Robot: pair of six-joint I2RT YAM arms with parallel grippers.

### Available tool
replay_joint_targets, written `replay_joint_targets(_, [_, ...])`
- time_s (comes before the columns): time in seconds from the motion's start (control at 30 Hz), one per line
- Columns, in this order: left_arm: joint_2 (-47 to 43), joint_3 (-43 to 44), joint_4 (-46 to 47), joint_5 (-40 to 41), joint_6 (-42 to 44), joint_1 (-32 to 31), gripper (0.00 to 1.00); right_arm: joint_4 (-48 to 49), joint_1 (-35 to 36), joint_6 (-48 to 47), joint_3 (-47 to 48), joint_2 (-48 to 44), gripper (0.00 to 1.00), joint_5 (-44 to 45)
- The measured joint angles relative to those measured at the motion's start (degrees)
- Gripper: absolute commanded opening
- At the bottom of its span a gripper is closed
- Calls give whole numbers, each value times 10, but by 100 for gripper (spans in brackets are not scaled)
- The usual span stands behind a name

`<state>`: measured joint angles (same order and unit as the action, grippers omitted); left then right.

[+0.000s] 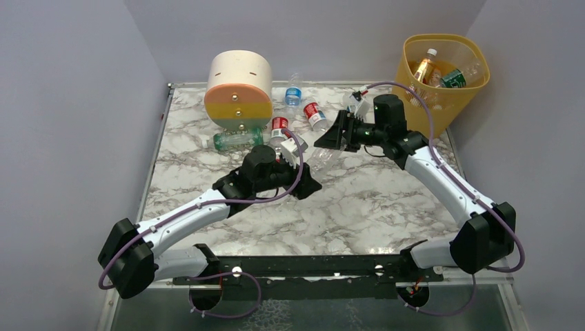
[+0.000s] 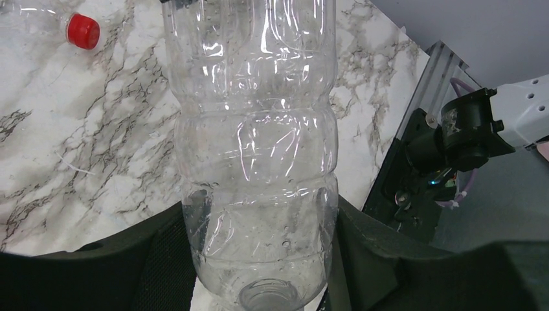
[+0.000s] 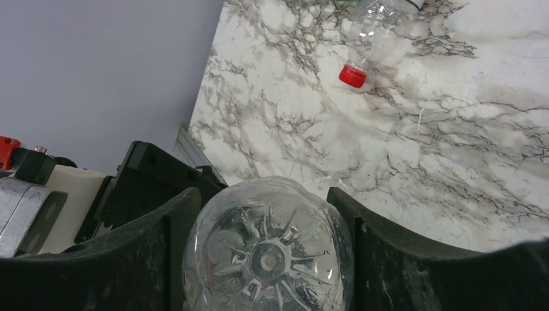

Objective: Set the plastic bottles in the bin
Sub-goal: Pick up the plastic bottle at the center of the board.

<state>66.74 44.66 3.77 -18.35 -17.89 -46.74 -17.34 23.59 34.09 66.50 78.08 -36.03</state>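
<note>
Now gripping a clear bottle (image 2: 256,129) with the left gripper (image 2: 259,210), jaws part closed and pressing on both ribbed sides, body stretching away from the wrist. Gripping likewise with the right gripper (image 3: 262,201), jaws set wide against a star-patterned bottle base facing the camera. Judging from above, apparently holding one and the same bottle from both ends, slanted over the middle of the marble table (image 1: 386,200); lifted clear of the table top. Just beyond, seeing a red-capped bottle (image 3: 355,74) lying loose on the marble. Further back, finding a green bottle (image 1: 234,140), a red-labelled bottle (image 1: 314,114) and a blue-labelled bottle (image 1: 293,95) near a round drawer unit (image 1: 238,89). At the far right corner, seeing the bin (image 1: 469,93), with an orange bottle (image 1: 422,69) and a green-labelled bottle (image 1: 454,78) already inside.
</note>
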Motion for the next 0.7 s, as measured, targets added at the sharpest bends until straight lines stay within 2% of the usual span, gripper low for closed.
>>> replay_joint_targets(0.17, [0,-1,-2,9,1,0,79,2,4,-1,0,0,63,7])
replay_joint_targets(0.27, [-2,-1,-2,13,2,-2,98,2,5,-1,0,2,63,10])
replay_joint_targets(0.7, [-49,52,-63,64,6,-2,99,1,7,-7,8,9,62,38])
